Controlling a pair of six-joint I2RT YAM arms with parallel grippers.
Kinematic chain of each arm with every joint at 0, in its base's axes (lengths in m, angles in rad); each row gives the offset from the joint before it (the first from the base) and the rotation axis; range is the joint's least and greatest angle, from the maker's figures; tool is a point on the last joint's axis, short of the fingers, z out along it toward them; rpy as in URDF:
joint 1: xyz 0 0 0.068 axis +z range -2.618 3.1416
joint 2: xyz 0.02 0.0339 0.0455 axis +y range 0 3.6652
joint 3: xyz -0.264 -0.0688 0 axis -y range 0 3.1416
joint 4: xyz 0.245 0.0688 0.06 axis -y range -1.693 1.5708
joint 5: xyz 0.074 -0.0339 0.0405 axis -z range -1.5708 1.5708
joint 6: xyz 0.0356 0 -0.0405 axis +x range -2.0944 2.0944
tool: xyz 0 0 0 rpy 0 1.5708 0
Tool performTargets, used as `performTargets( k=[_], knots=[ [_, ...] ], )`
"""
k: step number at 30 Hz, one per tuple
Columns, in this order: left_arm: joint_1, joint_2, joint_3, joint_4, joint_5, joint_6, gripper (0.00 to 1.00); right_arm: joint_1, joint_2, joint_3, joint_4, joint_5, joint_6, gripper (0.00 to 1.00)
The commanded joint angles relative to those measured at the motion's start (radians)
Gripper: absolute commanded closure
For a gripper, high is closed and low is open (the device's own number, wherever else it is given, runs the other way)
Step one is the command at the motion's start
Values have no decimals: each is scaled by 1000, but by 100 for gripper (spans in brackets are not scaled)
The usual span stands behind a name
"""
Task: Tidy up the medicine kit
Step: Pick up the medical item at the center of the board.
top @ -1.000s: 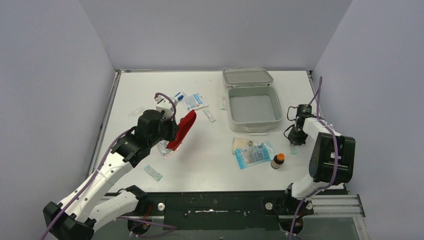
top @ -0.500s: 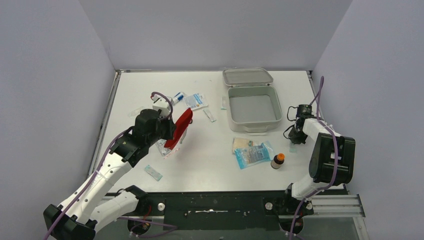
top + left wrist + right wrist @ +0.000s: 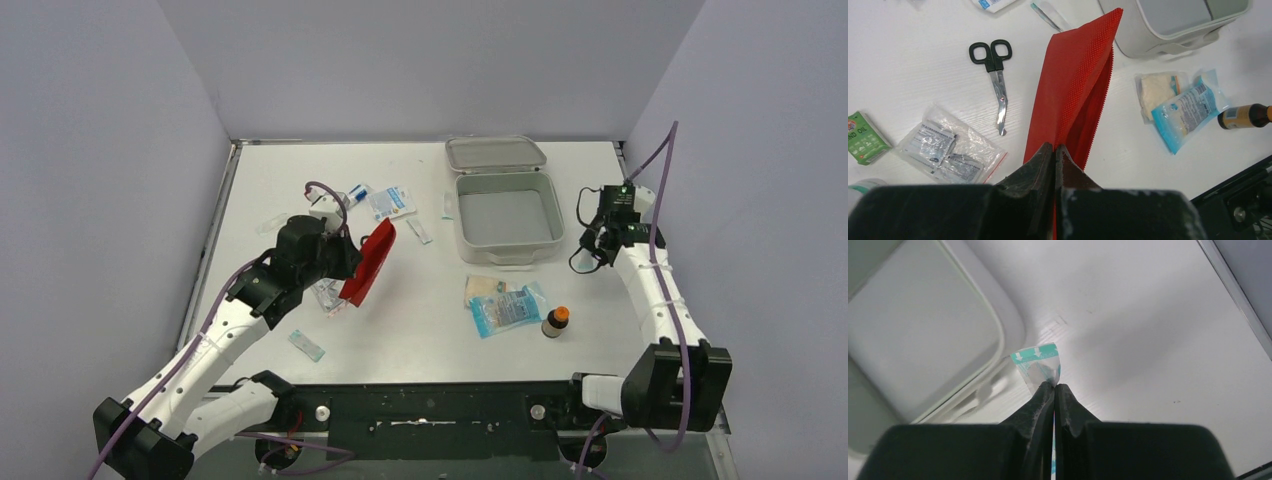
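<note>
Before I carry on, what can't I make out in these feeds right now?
The red pouch: top and left wrist views see it at a tilt; the left claw hides its gripped end.
The teal packet: right wrist view, lower part behind the right claw; print too small.
The bottle: left wrist view, cap end cut by the right edge; label unreadable.
The medicine kit: right wrist view shows only part of it.

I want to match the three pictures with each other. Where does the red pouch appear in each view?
Top view: the red pouch is left of centre, held up at a tilt.
Left wrist: it runs upward from bottom centre, pinched by the left fingers.
Right wrist: not in it; the right fingers pinch a teal packet.
Shared landmark: the open grey box.
</note>
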Motion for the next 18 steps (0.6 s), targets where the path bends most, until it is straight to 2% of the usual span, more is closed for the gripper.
performTargets(
  k=[1,5,10,18],
  knots=[
    [7,17,46,106,73,-72,100,57,-117,56,-43,-45,51,100],
    [11,50,52,129,102,-108,100,199,-205,22,36,-135,148,100],
    [19,72,32,177,104,-140,100,390,-232,6,156,-229,307,100],
    [40,111,1,232,138,-202,100,772,-131,-66,509,-236,594,100]
  ],
)
